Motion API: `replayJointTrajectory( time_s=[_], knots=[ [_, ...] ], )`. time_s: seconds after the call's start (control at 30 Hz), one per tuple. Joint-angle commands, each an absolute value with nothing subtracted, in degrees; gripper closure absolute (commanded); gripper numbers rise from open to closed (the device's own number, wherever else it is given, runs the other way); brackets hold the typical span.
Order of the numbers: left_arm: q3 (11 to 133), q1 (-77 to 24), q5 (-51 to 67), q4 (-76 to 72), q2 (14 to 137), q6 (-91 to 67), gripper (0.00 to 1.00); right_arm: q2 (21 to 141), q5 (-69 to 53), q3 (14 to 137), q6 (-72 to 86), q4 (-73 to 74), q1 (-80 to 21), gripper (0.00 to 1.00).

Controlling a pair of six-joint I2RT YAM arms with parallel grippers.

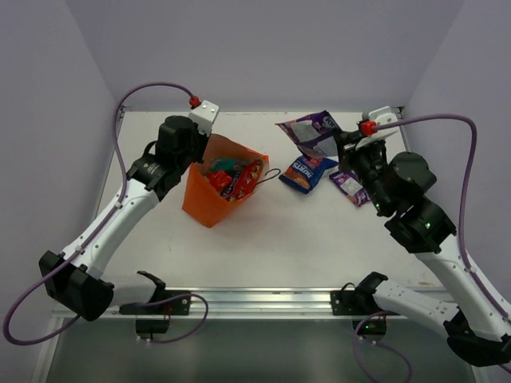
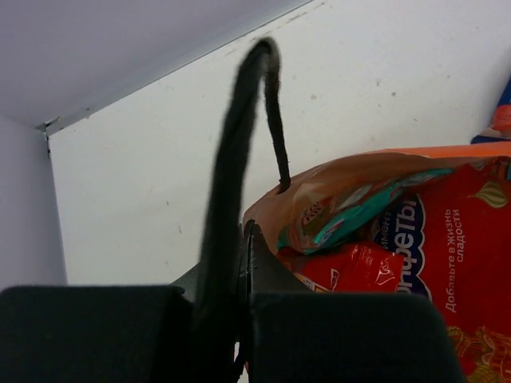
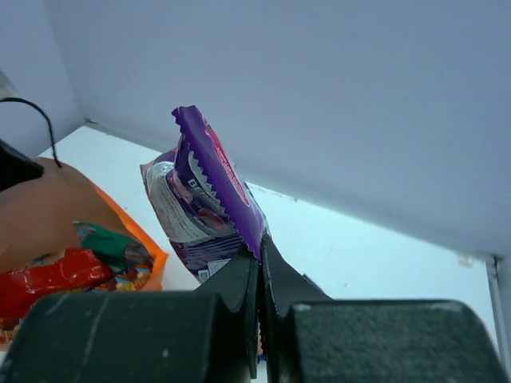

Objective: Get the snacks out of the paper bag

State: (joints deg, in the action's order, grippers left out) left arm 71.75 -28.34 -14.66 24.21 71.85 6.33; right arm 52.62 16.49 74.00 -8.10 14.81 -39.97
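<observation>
Snacks stand half removed, by my count. A blue-and-red packet [image 1: 307, 171] and a small purple packet [image 1: 349, 185] lie on the table [image 1: 279, 239] right of centre. The right gripper [image 1: 342, 142], closed, pinches a larger purple packet [image 1: 313, 130] by its edge at upper right. The orange paper bag [image 1: 209, 203] sits open left of centre, with the left gripper [image 1: 204, 145] clamped on its black cord handle [image 2: 239, 144]. A teal packet [image 2: 359, 211], a small red packet [image 2: 351, 267] and a larger red packet [image 2: 455, 247] remain inside.

Orange paper bag [image 1: 206, 206] is standing open, holding red and teal packets [image 1: 243, 177] — blue-and-red packet [image 1: 307, 171] and purple packet [image 1: 350, 185] are lying nearby, second purple packet [image 1: 313, 132] dangling aloft.
</observation>
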Motion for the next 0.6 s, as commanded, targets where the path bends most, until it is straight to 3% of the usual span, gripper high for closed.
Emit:
replayJointTrajectory(
  time_s=[0.0, 0.27, 0.47, 0.57],
  knots=[
    [80.49, -25.41, -15.91, 10.2, 72.06, 12.12, 1.0, 49.06, 26.45, 70.06, 3.48, 18.98, -39.29, 1.0],
    [83.24, -24.43, -12.15, 9.32, 74.09, 17.58, 1.0, 46.84, 16.21, 57.05, 12.12, 23.55, -39.11, 1.0],
    [73.5, -24.43, -5.01, 7.65, 70.05, 18.89, 1.0, 49.91, -2.17, 45.98, 19.94, 15.84, -39.2, 1.0],
    [69.54, -24.43, -3.87, 6.95, 68.47, 18.98, 1.0, 53.86, -3.95, 42.11, 23.02, 12.15, -39.11, 1.0]
  ],
)
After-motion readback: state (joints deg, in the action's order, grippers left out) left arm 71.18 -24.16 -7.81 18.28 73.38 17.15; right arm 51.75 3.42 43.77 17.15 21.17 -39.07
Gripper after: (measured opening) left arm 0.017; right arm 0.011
